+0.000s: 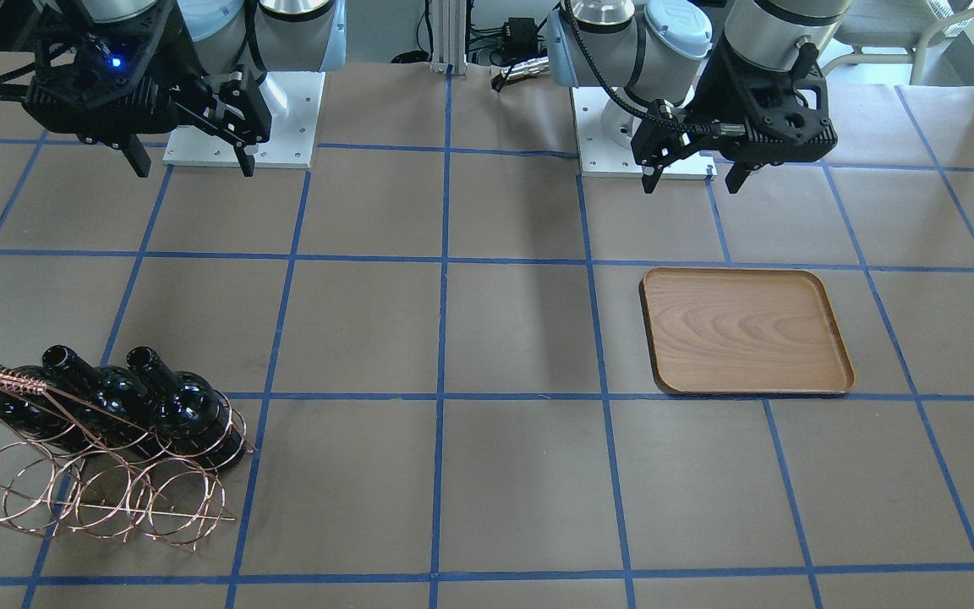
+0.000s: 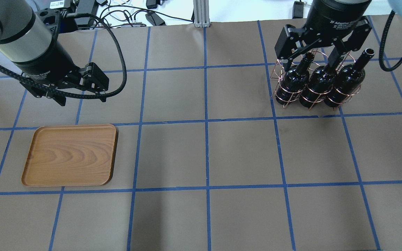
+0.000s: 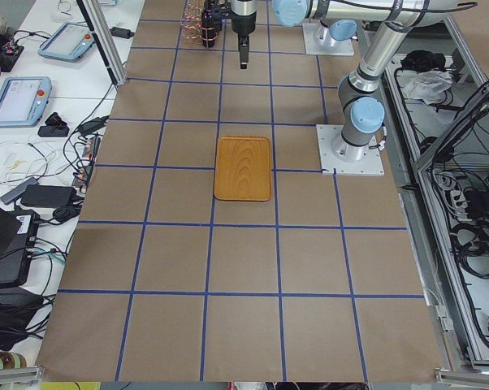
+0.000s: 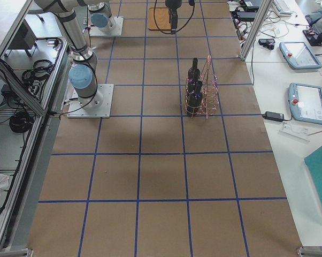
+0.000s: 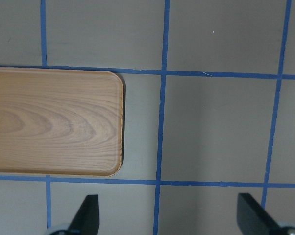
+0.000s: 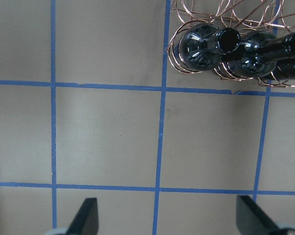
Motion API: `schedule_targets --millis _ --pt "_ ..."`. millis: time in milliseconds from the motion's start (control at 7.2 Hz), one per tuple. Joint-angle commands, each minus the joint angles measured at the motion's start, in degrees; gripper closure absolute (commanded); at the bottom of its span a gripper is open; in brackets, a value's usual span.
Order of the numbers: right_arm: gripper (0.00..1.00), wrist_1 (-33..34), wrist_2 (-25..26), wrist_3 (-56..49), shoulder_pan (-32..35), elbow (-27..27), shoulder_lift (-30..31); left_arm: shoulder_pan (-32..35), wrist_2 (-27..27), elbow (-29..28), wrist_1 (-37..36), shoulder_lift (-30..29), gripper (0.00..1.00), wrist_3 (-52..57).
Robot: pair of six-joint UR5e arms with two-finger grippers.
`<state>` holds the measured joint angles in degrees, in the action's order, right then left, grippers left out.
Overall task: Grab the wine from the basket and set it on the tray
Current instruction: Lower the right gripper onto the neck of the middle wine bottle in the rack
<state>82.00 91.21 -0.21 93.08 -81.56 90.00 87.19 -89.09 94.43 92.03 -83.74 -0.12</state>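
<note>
Three near-black wine bottles (image 1: 187, 406) stand tilted in the copper wire basket (image 1: 98, 499), necks toward the robot. They also show in the overhead view (image 2: 293, 82) and at the top right of the right wrist view (image 6: 206, 44). My right gripper (image 2: 307, 64) hangs open and empty above the table, on the robot's side of the basket (image 2: 279, 92). The wooden tray (image 2: 70, 155) lies empty on the robot's left. My left gripper (image 2: 82, 101) is open and empty, above the table just behind the tray (image 5: 49, 122).
Brown paper with a blue tape grid covers the table. The arms' white base plates (image 1: 242, 118) (image 1: 639, 135) sit at the robot's edge. Cables and a metal post (image 2: 201, 14) lie along the far edge. Teach pendants (image 4: 300, 53) rest on a side bench.
</note>
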Motion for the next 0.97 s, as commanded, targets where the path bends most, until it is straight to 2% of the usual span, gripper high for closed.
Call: schedule_targets --millis 0,417,556,694,833 --pt "0.0 0.2 -0.2 0.2 0.0 0.0 0.0 0.0 0.0 0.4 -0.1 0.1 0.0 0.0" --pt "0.0 0.3 0.0 -2.7 -0.9 -0.1 -0.2 0.0 0.0 0.4 -0.3 0.1 0.0 0.0" --pt "0.0 0.6 0.2 -4.8 -3.3 -0.8 -0.6 0.0 0.0 0.4 -0.3 0.1 0.0 0.0" --pt "0.0 3.2 -0.7 -6.6 -8.0 -3.1 -1.0 0.0 0.0 0.4 -0.3 0.1 0.0 0.2" --pt "0.0 8.6 -0.5 -13.5 -11.7 -7.3 -1.7 0.0 0.0 0.5 -0.3 0.1 0.0 -0.1"
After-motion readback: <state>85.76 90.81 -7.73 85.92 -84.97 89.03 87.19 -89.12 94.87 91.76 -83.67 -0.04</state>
